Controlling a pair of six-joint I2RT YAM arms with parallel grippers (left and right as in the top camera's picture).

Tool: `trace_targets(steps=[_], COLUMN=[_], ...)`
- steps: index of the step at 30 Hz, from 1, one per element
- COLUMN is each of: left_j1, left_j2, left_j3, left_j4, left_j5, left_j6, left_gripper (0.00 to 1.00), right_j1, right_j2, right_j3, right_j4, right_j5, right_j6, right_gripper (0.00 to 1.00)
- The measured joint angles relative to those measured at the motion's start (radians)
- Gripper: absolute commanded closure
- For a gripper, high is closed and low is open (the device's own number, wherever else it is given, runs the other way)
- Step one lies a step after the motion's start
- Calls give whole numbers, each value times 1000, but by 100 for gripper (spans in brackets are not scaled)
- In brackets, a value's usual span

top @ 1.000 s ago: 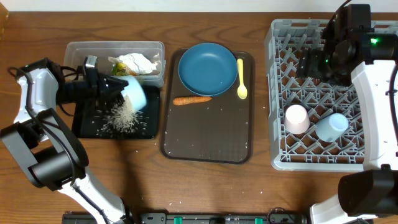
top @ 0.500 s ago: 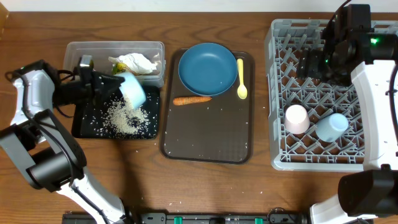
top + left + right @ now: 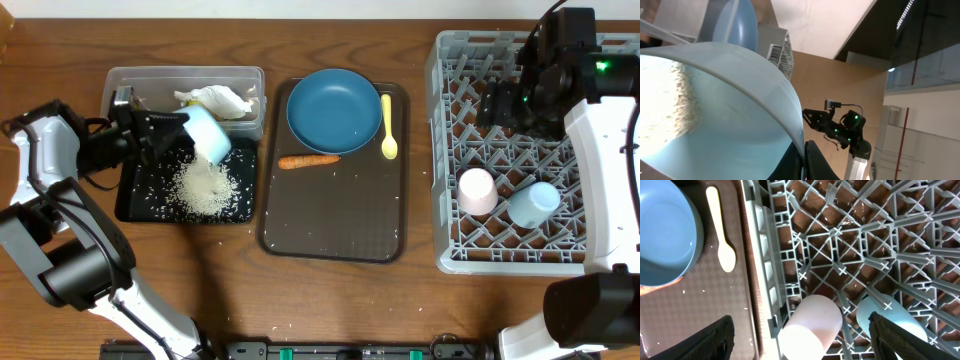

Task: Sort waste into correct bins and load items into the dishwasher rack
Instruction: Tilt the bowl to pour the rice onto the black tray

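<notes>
**Sorting and loading, about midway: the bowl is tipped over the black tray**

The left gripper (image 3: 170, 132) is clenched on the rim of the pale blue-white bowl (image 3: 207, 134). It holds the bowl tilted, mouth down, above the far edge of the shallow black tray (image 3: 135, 197). A heap of white rice (image 3: 205, 188) lies on that tray, and the left wrist view shows a thick clump still inside the bowl. The crumpled paper and wrapper scraps (image 3: 215, 99) rest in the clear tub (image 3: 130, 76) just beyond the tray.

In the dishwasher rack (image 3: 441, 150), the pink cup (image 3: 477, 191) and the light blue cup (image 3: 531, 204) lie side by side in the near half. The right gripper (image 3: 500, 103) hangs over the far part of the rack, its fingers spread wide with nothing between them.

Judged done:
- both cups are loaded
- the paper is binned
- most of the rice is dumped

Judged left:
- The bowl has to go into the rack.
- The dark blue plate (image 3: 333, 108) and the yellow spoon (image 3: 388, 125) lie on the brown serving tray (image 3: 330, 220) and need loading.
- The carrot stick (image 3: 308, 161), just in front of the plate, needs a bin.
- White specks, probably stray grains, dot the serving tray and the tabletop (image 3: 60, 40) by the black tray.
</notes>
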State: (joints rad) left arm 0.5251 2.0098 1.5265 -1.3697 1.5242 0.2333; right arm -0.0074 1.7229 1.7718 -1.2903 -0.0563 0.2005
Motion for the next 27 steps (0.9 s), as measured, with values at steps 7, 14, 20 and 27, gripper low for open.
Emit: trace_targets(steps=[7,14,20,27], left_j1=[0,0,14,44], left_j2=[0,0,0,0], left_j3=[0,0,0,0], left_j4=[-11,-109,-59,-91], left_j5=[16,21,18,21], left_j6=[0,0,12,31], left_gripper=[94,94,94,94], right_j1=[0,0,0,0], right_j2=[0,0,0,0], right_j3=[0,0,0,0], right_j4=[-1,-3,-3,-3], right_j5=[0,0,0,0], right_j6=[0,0,0,-8], right_gripper=[16,16,16,16])
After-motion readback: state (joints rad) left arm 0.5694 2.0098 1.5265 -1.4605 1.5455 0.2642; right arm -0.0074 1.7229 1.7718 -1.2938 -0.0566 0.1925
